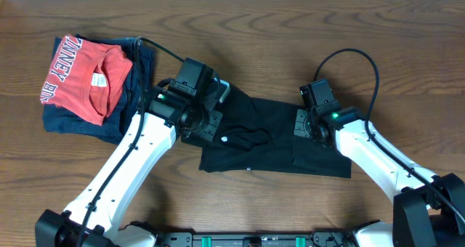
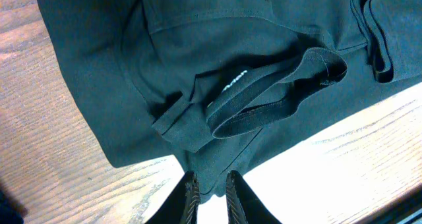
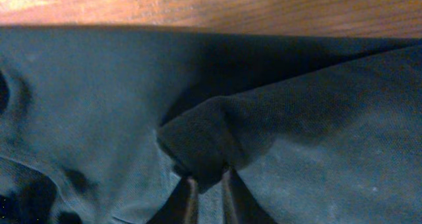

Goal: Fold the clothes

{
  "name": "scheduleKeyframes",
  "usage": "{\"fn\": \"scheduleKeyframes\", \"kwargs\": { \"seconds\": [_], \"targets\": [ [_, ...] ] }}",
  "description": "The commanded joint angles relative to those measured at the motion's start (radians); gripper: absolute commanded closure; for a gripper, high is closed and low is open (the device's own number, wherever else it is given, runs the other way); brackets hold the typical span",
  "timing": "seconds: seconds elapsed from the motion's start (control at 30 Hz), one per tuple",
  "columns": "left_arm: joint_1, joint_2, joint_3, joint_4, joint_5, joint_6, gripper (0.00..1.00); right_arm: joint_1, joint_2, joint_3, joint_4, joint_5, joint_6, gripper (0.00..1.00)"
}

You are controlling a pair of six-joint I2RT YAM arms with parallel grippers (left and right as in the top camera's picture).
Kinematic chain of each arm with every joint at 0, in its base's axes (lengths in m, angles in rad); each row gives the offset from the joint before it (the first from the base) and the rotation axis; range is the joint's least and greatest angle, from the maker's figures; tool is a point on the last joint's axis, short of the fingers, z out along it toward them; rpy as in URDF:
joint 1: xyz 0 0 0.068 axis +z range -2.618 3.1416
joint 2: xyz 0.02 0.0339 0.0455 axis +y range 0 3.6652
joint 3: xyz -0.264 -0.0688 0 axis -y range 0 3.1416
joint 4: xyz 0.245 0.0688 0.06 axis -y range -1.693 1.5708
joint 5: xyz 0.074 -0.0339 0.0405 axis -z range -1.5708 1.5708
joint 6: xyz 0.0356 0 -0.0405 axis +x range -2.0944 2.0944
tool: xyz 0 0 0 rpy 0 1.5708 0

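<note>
The black shirt (image 1: pixel 276 142) is lying at the centre of the surface (image 1: pixel 290 29), partly folded into a rough band. Its long axis is running left to right across the surface, with the right end sitting slightly nearer the robot base. The collar (image 2: pixel 264 105) is lying in the left half, so the neck end is pointing toward the robot's left. The red shirt (image 1: pixel 83 76) is resting on the navy garment (image 1: pixel 142 65) at the far left, just beside the left arm.

The left end effector (image 2: pixel 211 194) is holding its fingers nearly together, with nothing between them. It appears to be hovering above the black shirt. The right end effector (image 3: pixel 209 188) is pinching a bunched ridge of the same fabric.

Hazards from this state:
- The right grip is taking a gathered lump, not a flat edge. Carrying it over is likely to leave a creased, uneven fold.
- The soft fabric is held by the right grip only. Travel of the right arm alone is likely to skew the band.
- The left grip is sitting close to the fabric edge, so the fabric may slip out under tension.
- The loose collar may be getting trapped inside the fold.
</note>
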Motion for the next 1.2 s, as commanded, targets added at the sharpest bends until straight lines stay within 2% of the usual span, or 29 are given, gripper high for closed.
{"fn": "scheduleKeyframes", "kwargs": {
  "seconds": [0.0,0.17,0.2,0.27,0.4,0.5,0.57,0.7,0.87,0.9,1.03,1.17],
  "targets": [
    [0.001,-0.004,0.006,-0.003,-0.005,0.003,0.83,0.013,0.007,-0.004,0.024,0.022,0.018,0.96],
    [0.001,-0.004,0.006,-0.005,-0.006,0.003,0.83,0.013,0.006,-0.004,0.082,-0.053,0.018,0.99],
    [0.002,-0.004,0.006,-0.008,-0.005,0.003,0.83,0.013,0.006,-0.003,0.082,-0.065,0.017,0.93],
    [0.002,-0.004,0.006,-0.016,-0.006,0.003,0.83,0.013,0.005,0.002,0.044,-0.064,-0.009,0.54],
    [0.002,-0.004,0.006,-0.030,-0.006,0.003,0.83,0.010,-0.026,0.026,-0.077,-0.106,-0.138,0.52],
    [0.002,-0.004,0.006,-0.034,-0.006,0.003,0.83,0.024,-0.093,0.038,-0.175,-0.112,-0.201,0.47],
    [0.002,-0.008,0.006,-0.034,-0.006,0.003,0.83,0.034,-0.132,0.038,-0.230,-0.116,-0.203,0.43],
    [0.002,-0.037,0.006,-0.043,-0.006,-0.019,0.83,0.076,-0.154,0.035,-0.315,-0.159,-0.202,0.43],
    [0.002,-0.105,0.006,-0.045,-0.006,-0.031,0.83,0.149,-0.116,0.021,-0.304,-0.092,-0.142,0.46],
    [0.002,-0.120,0.006,-0.045,-0.006,-0.031,0.79,0.156,-0.104,0.021,-0.301,-0.070,-0.124,0.46],
    [0.002,-0.178,0.006,-0.045,-0.006,-0.031,0.77,0.170,-0.035,0.021,-0.282,-0.013,-0.086,0.51],
    [0.002,-0.222,0.006,-0.045,-0.006,-0.031,0.75,0.172,0.038,0.021,-0.250,0.012,-0.077,0.51]
  ]
}}
